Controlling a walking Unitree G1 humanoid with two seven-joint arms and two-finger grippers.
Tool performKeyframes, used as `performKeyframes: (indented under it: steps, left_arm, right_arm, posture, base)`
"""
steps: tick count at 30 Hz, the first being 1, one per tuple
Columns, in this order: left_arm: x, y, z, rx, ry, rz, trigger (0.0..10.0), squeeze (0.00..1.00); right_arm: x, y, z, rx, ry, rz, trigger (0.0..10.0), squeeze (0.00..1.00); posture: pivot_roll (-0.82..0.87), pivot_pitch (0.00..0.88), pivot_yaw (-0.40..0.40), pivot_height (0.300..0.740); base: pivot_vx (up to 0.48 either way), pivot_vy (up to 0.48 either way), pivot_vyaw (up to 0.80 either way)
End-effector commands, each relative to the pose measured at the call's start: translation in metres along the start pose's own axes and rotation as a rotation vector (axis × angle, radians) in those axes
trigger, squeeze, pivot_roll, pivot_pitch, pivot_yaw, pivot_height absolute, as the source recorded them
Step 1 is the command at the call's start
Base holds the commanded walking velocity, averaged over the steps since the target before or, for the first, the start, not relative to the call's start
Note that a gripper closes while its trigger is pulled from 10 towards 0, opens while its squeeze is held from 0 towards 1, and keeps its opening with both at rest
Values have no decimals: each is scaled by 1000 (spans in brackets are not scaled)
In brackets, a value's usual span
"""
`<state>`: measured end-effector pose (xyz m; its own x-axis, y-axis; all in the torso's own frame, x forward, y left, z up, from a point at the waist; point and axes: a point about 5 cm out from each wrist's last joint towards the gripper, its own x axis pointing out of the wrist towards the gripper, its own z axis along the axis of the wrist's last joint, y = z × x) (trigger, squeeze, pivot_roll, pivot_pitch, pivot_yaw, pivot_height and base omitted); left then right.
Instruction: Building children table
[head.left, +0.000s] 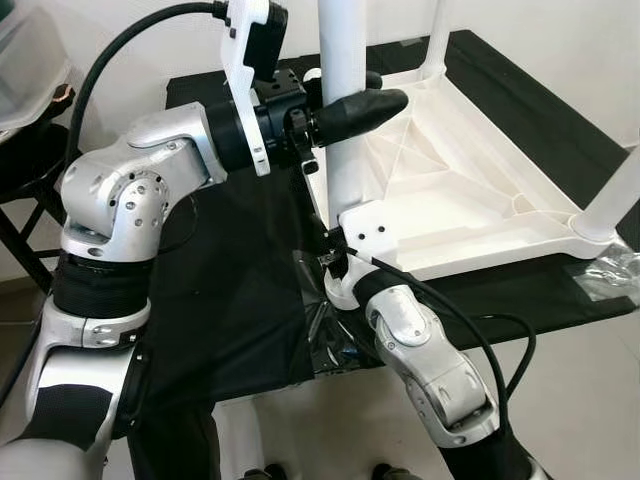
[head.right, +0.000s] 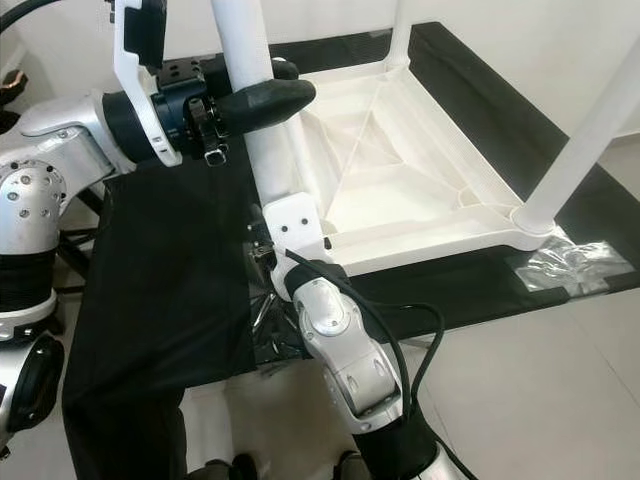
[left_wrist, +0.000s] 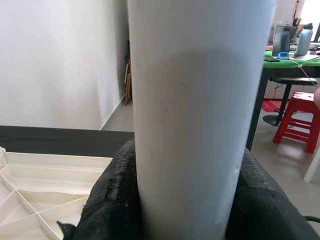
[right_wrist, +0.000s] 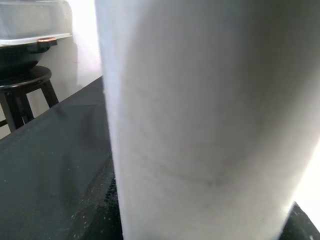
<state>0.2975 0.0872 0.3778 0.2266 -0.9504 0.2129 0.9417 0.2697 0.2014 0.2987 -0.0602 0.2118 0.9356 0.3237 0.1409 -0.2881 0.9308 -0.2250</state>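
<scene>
We see a white plastic children's table (head.left: 470, 190) lying upside down on a worktop (head.left: 230, 290) draped in black cloth, its ribbed underside facing up. One white leg (head.left: 345, 120) stands upright in the near left corner socket (head.left: 375, 228) of the table. Our left gripper (head.left: 345, 100) reaches in from the left and grips this leg partway up, its black fingers (head.left: 362, 108) closed around the tube; the left wrist view shows the fingers (left_wrist: 112, 200) pressed against both sides of the leg (left_wrist: 195, 115). Our right gripper (head.left: 338, 262) comes up from the near side to the base of the same leg, just beside the corner socket. In the right wrist view the leg (right_wrist: 200, 115) sits very close, with dark finger surface at its foot, but we cannot tell whether those fingers are closed on it. Another leg (head.right: 590, 130) stands in the near right corner, and a third (head.left: 437, 35) rises at the far side. A crumpled clear plastic bag (head.right: 570, 265) lies on the worktop just beside the near right leg. A red stool (left_wrist: 299, 120) stands in the room beyond.
</scene>
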Motion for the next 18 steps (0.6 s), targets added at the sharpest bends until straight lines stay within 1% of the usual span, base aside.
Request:
performKeyframes:
  steps: [1, 2, 3, 4, 8, 9, 10, 11, 12, 13, 14, 15, 16, 17, 18]
  left_arm:
    - [4, -10, -4, -5, 41, -120, 0, 0]
    - [4, -10, -4, -5, 41, -120, 0, 0]
    - [5, -9, -6, -7, 49, -130, 0, 0]
    - [6, -9, -6, -7, 52, -133, 0, 0]
    - [6, -9, -7, -7, 53, -134, 0, 0]
    - [7, -9, -7, -6, 55, -143, 0, 0]
    - [7, -9, -7, -6, 55, -143, 0, 0]
    - [9, -12, -7, -3, 57, -159, 0, 0]
    - [12, -16, -6, 1, 60, -178, 0, 0]
    - [14, -18, -5, 3, 63, -191, 0, 0]
    - [16, -20, -5, 6, 65, -201, 0, 0]
    - [16, -20, -5, 6, 65, -201, 0, 0]
    - [17, -21, -4, 8, 66, -206, 0, 0]
    - [17, -21, -4, 8, 66, -206, 0, 0]
    - [17, -23, -3, 15, 69, -218, 0, 0]
  right_arm:
    - [2, -13, -31, -45, 147, -41, 10000, 1000]
    - [2, -13, -31, -45, 147, -41, 10000, 1000]
    - [6, -20, -25, -43, 114, -43, 10000, 1000]
    - [7, -23, -23, -40, 101, -42, 10000, 1000]
    - [8, -25, -22, -37, 94, -40, 10000, 1000]
    - [13, -30, -12, -21, 38, 26, 10000, 1000]
    - [13, -30, -12, -21, 38, 26, 10000, 1000]
    - [19, -35, 1, 6, -22, 169, 10000, 1000]
    - [23, -44, 14, 9, -62, 345, 10000, 1000]
    - [24, -50, 23, 7, -87, 462, 10000, 1000]
    - [24, -54, 29, -28, -89, 586, 10000, 847]
    - [24, -54, 29, -28, -89, 586, 10000, 847]
    - [24, -56, 31, -54, -85, 651, 10000, 847]
    - [24, -56, 31, -54, -85, 651, 10000, 847]
    - [22, -57, 34, -80, -82, 767, 10000, 0]
  posture:
    - [-36, 217, 67, 740]
    - [-36, 217, 67, 740]
    - [-36, 218, 67, 740]
    - [-36, 218, 67, 740]
    - [-36, 218, 67, 740]
    - [-31, 223, 74, 740]
    - [-31, 223, 74, 740]
    - [-31, 227, 76, 740]
    - [-31, 227, 76, 740]
    - [-31, 227, 76, 740]
    - [-32, 229, 79, 740]
    - [-32, 229, 79, 740]
    - [-31, 230, 80, 740]
    - [-31, 230, 80, 740]
    - [-30, 231, 83, 740]
  base:
    - [0, 0, 0]
    - [0, 0, 0]
    - [0, 0, 0]
    - [0, 0, 0]
    - [0, 0, 0]
    - [0, 0, 0]
    - [0, 0, 0]
    - [0, 0, 0]
    - [0, 0, 0]
    - [0, 0, 0]
    - [0, 0, 0]
    - [0, 0, 0]
    - [0, 0, 0]
    - [0, 0, 0]
    - [0, 0, 0]
